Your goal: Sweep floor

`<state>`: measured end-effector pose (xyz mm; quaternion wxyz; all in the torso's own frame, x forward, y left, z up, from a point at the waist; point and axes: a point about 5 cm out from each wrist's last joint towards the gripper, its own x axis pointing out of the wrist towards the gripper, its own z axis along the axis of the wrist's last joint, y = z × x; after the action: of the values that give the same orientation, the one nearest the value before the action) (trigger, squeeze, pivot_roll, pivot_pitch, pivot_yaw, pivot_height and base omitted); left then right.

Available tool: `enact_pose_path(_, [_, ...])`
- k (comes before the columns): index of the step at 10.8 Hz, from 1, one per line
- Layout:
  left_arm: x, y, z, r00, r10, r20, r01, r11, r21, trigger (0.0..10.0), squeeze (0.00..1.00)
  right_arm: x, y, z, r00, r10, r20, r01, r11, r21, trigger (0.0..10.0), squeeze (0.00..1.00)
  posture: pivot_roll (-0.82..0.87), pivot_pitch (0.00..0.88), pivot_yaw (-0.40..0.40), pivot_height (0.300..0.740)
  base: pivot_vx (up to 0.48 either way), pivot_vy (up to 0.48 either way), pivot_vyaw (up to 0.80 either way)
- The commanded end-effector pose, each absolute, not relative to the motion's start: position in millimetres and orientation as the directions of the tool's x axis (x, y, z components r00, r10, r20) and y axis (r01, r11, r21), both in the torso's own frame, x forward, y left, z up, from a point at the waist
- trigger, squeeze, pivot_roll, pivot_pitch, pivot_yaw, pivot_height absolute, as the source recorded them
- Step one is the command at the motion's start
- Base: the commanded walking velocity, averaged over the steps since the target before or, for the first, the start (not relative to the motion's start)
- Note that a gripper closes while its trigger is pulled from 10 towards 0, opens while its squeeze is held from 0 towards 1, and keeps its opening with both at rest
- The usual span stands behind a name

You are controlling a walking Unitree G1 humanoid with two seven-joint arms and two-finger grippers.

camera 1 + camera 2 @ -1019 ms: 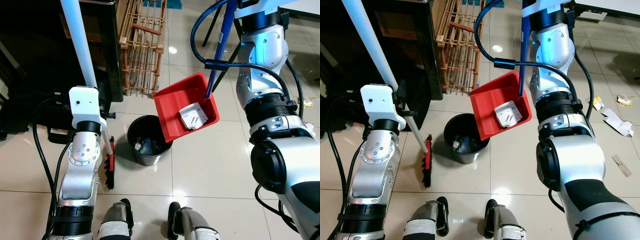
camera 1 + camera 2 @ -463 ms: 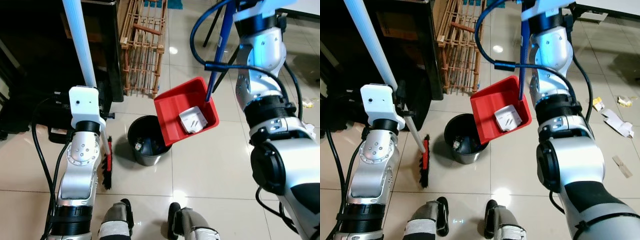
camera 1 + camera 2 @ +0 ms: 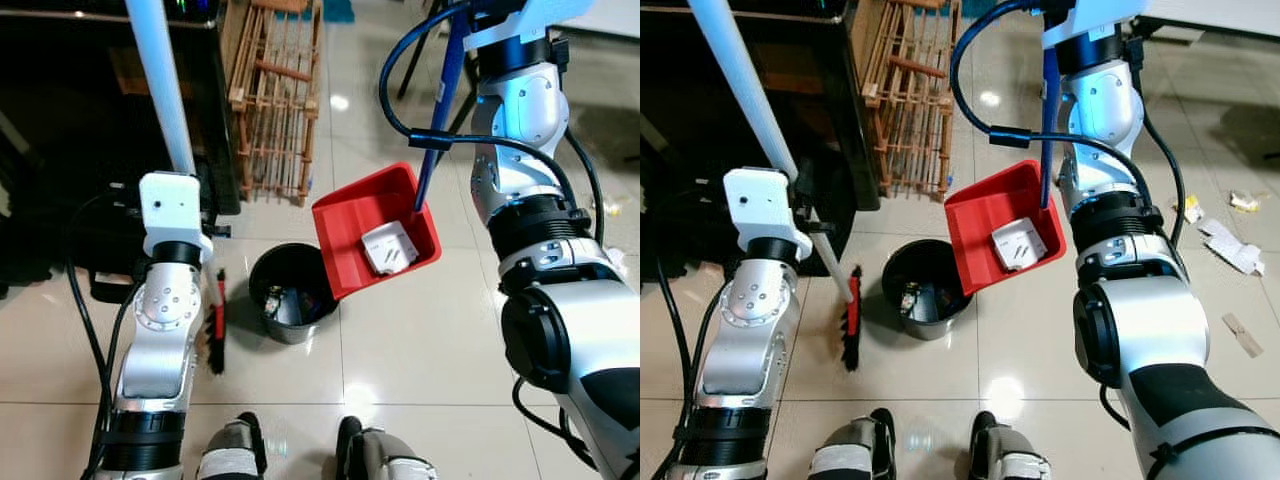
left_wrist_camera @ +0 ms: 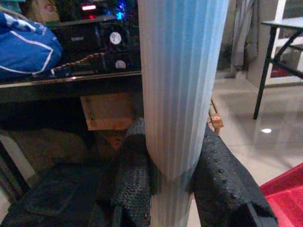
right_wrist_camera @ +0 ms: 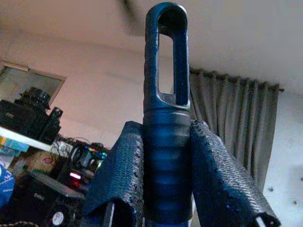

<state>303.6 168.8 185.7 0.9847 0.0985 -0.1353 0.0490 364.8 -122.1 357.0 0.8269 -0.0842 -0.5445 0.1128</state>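
Over the black bin's (image 3: 290, 294) rim hangs the tilted red dustpan (image 3: 375, 228) with white scrap (image 3: 390, 248), right gripper (image 5: 163, 165) pinching its stiff blue handle (image 5: 165, 113), left gripper (image 4: 173, 189) clamped round the light, rigid broom pole (image 4: 182, 85).

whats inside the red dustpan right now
One white crumpled piece of litter lies in the red dustpan, near its back wall by the blue handle. The pan hangs tilted beside the black bin. Anything under the white piece is covered.
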Motion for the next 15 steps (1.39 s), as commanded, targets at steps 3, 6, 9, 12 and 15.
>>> enact_pose_path(3, [304.2, 163.0, 197.5, 0.945, 0.03, 0.325, -0.098, 0.976, 0.195, 10.0, 0.0, 358.9, -123.9, 365.6, 0.334, 0.285, 0.898, -0.072, 0.958, -0.278, 10.0, 0.0, 0.06, 0.179, -0.071, 0.74, 0.407, 0.0, 0.0])
enact_pose_path(6, [304.3, 161.9, 198.5, 0.944, 0.022, 0.329, -0.091, 0.976, 0.197, 10.0, 0.0, 358.7, -124.8, 364.2, 0.337, 0.283, 0.898, -0.07, 0.959, -0.276, 10.0, 0.0, 0.06, 0.172, -0.067, 0.74, 0.406, 0.0, 0.0])
enact_pose_path(9, [304.0, 161.5, 199.0, 0.942, 0.018, 0.335, -0.087, 0.977, 0.193, 10.0, 0.0, 359.3, -124.6, 363.2, 0.344, 0.282, 0.896, -0.07, 0.959, -0.275, 10.0, 0.0, 0.06, 0.181, -0.07, 0.74, 0.121, 0.0, 0.0])
enact_pose_path(12, [303.6, 162.0, 199.3, 0.941, 0.02, 0.337, -0.09, 0.977, 0.194, 10.0, 0.0, 358.9, -121.7, 368.5, 0.332, 0.296, 0.896, -0.086, 0.955, -0.284, 10.0, 0.0, 0.06, 0.185, -0.075, 0.74, 0.0, 0.0, 0.0])
enact_pose_path(15, [302.9, 162.9, 199.5, 0.939, 0.023, 0.342, -0.099, 0.974, 0.206, 10.0, 0.0, 346.3, -113.0, 375.9, 0.217, 0.345, 0.913, -0.086, 0.939, -0.334, 10.0, 0.0, 0.07, 0.19, -0.085, 0.74, 0.0, 0.0, 0.0])
